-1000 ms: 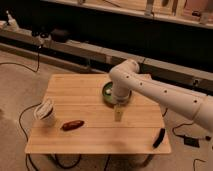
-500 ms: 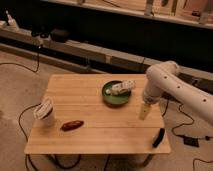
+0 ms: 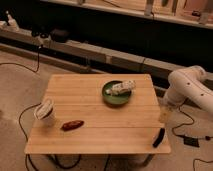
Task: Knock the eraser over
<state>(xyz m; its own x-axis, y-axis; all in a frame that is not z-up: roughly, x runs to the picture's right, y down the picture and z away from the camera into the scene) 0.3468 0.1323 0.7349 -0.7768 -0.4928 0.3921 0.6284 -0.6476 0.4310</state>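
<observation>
The eraser (image 3: 159,137) is a thin black slab at the front right corner of the wooden table (image 3: 100,137), right by the table's right edge and leaning or lying at a slant. My gripper (image 3: 164,116) hangs from the white arm (image 3: 186,89) at the table's right edge. It is just behind and a little above the eraser, apart from it.
A green bowl (image 3: 116,96) with a whitish piece (image 3: 123,87) stands at the back centre-right. A reddish-brown oblong lump (image 3: 72,125) and a white cup (image 3: 45,112) sit at the front left. Cables lie on the floor around the table. A long bench runs behind.
The arm has swung right, from over the green bowl to the table's right edge, and the gripper now hangs near the eraser. The objects on the table have not moved.
</observation>
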